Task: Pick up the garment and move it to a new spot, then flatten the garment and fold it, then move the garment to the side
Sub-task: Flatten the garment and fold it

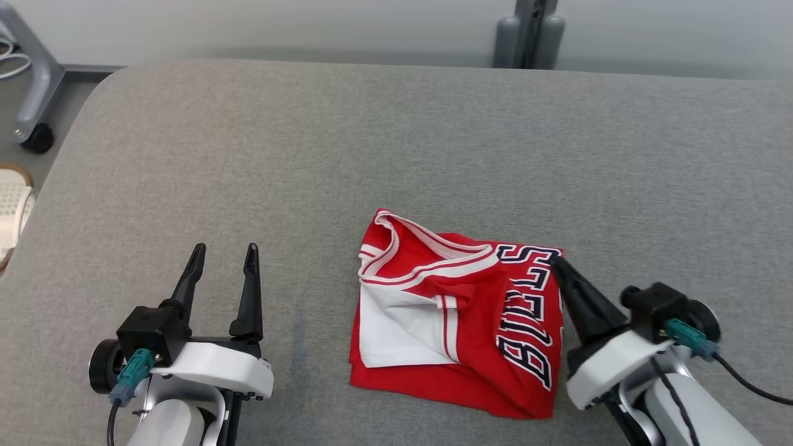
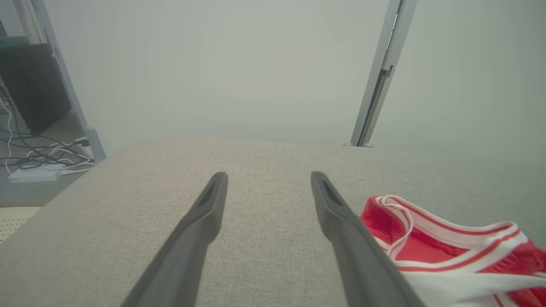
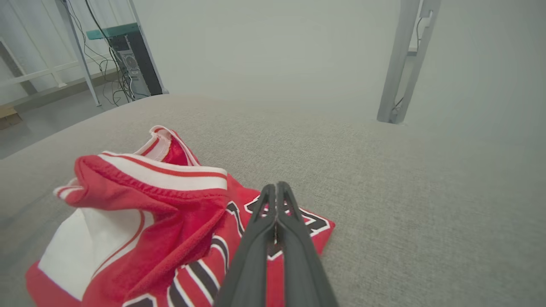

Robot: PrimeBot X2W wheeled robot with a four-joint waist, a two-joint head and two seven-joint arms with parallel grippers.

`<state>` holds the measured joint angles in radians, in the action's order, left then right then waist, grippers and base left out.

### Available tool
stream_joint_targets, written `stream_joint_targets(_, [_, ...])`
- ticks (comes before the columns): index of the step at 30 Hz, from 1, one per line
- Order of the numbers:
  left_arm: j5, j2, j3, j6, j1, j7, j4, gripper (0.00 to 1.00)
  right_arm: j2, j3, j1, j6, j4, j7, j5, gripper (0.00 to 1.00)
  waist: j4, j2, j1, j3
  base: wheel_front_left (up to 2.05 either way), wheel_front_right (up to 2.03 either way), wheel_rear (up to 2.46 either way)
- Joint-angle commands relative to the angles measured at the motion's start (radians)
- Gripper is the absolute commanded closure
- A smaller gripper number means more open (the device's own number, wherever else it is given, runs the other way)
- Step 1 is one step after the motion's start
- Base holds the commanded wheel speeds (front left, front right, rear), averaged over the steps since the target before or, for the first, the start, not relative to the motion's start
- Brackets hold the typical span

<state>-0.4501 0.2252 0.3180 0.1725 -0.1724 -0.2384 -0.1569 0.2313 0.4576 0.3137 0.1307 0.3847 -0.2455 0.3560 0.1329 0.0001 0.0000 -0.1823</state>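
Note:
The garment (image 1: 471,322), a red jersey with white trim and dark lettering, lies folded in a rough square on the grey padded surface (image 1: 396,136). My right gripper (image 1: 553,260) is shut, its fingers lying along the garment's right edge with the tips at the far right corner. In the right wrist view the closed right gripper (image 3: 275,185) sits over the lettered corner of the garment (image 3: 170,213), and no cloth shows between the fingers. My left gripper (image 1: 225,248) stands open to the left of the garment, apart from it. The left wrist view has the open left gripper (image 2: 268,175) with the garment's collar (image 2: 448,247) to its right.
A grey upright post (image 1: 530,31) stands behind the surface's far edge. A grey frame leg on a caster (image 1: 37,93) and a pale perforated object (image 1: 12,210) are on the floor off the left edge. Cables and a power strip (image 2: 36,172) lie on the floor there.

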Motion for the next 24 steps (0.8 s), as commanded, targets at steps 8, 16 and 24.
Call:
stream_joint_targets(8, [-0.006,-0.021,0.006,-0.016,-0.043,-0.015,-0.031,0.0,0.009,0.203,0.138,0.0,0.146,-0.015,0.072,1.0,0.069,-0.0001,0.0,-0.043,0.0,0.0,0.0])
stream_joint_targets(16, [-0.002,-0.033,0.004,-0.028,-0.058,-0.022,-0.051,0.0,-0.011,0.38,0.211,0.001,0.22,-0.021,0.16,1.0,0.095,-0.0001,0.0,-0.058,0.0,0.0,0.0])
stream_joint_targets(24, [0.004,-0.037,-0.004,-0.029,-0.057,-0.026,-0.061,0.0,0.001,0.515,0.219,0.001,0.153,-0.02,0.232,1.0,0.098,-0.0001,0.0,-0.058,0.0,0.0,0.0])
